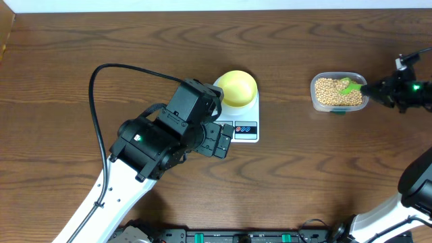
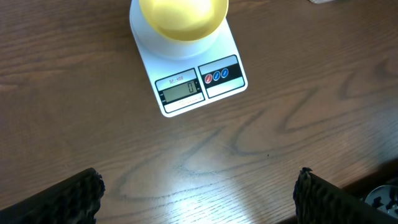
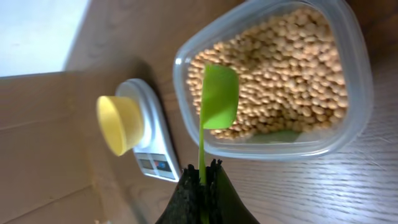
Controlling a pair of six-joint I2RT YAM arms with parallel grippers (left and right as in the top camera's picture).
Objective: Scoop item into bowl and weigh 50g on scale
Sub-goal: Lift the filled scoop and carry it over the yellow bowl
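The pale yellow bowl [image 1: 238, 88] [image 2: 183, 18] [image 3: 120, 124] stands on the white scale [image 1: 247, 129] [image 2: 199, 84] [image 3: 155, 158], whose display reads 0. Just in front of the scale, my left gripper [image 1: 219, 138] [image 2: 199, 186] hangs open above bare table, its jaws wide apart. At the right, tan beans [image 1: 331, 93] [image 3: 286, 68] fill a clear tub [image 1: 316, 101] [image 3: 348, 118]. My right gripper [image 1: 370, 90] [image 3: 203, 169] is shut on the thin handle of a green scoop [image 1: 349, 87] [image 3: 219, 96]. The scoop's head sits over the beans inside the tub.
A black cable [image 1: 101, 81] loops from the left arm over the table's left half. The table's far edge [image 1: 216, 12] runs along the top. The right arm's base [image 1: 418, 182] stands at the lower right.
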